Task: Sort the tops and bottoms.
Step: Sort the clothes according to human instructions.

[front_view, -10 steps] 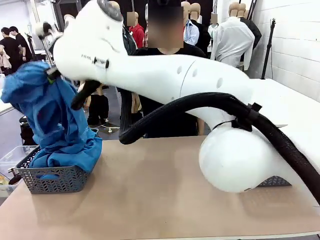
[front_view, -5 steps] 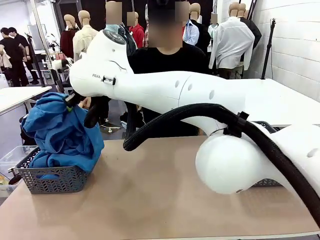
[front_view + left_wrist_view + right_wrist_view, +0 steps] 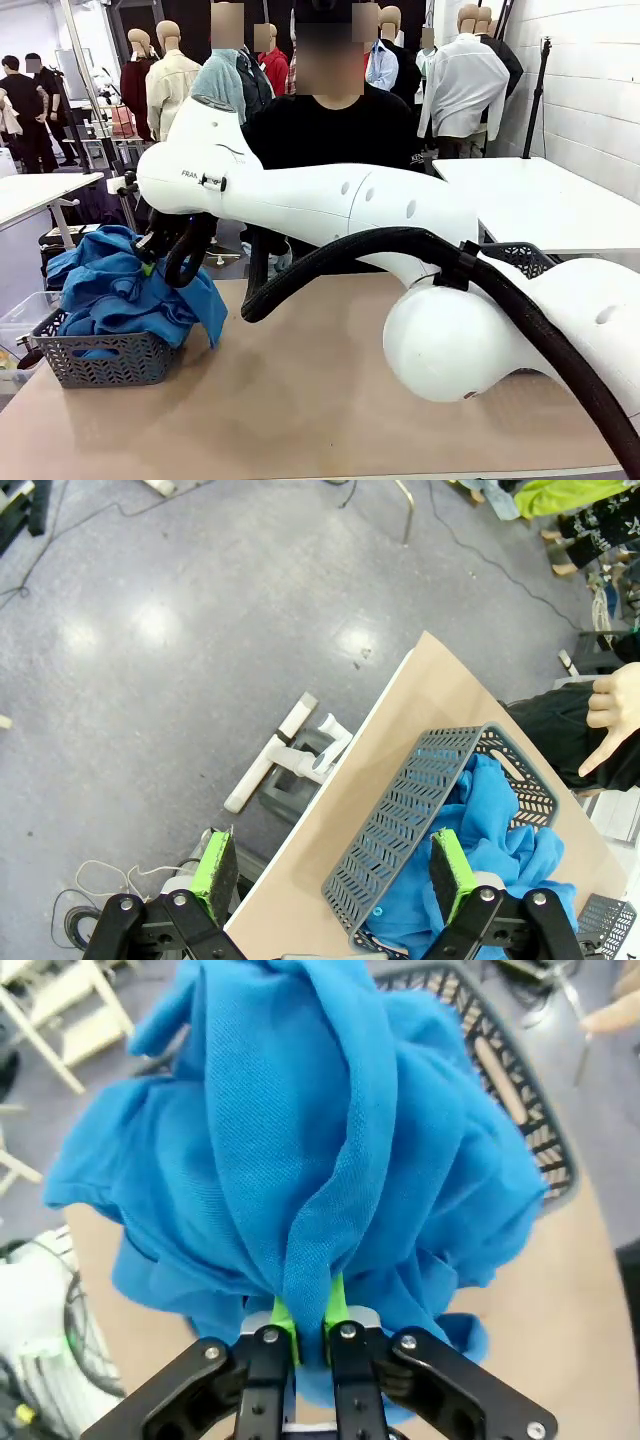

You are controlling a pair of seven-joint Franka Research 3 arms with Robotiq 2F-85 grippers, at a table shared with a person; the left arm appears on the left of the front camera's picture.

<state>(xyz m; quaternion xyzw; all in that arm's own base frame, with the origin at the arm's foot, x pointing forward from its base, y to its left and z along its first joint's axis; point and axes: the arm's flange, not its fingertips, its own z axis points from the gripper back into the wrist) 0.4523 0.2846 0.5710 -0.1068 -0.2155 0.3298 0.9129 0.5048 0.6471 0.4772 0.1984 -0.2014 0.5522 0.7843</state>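
Blue soft knit, a shirt (image 3: 300, 1150), bunched in folds and pinched at one fold between the green pads of the right hand (image 3: 308, 1345), jaws together on the cloth. In the front view the shirt (image 3: 125, 290) hangs over the grey basket (image 3: 100, 362) at the surface's (image 3: 320, 420) left end, part of it inside, a flap draped over the right rim. Left hand (image 3: 330, 880) hovers by another basket at the surface's other end, jaws wide apart, holding nothing.

Risks, judged: pinch takes a thin fold only; limp cloth may slide out. Draped flap may stay outside when let go. Cloth could catch in the basket's perforated plastic lattice and drag the light basket along the smooth tan surface.
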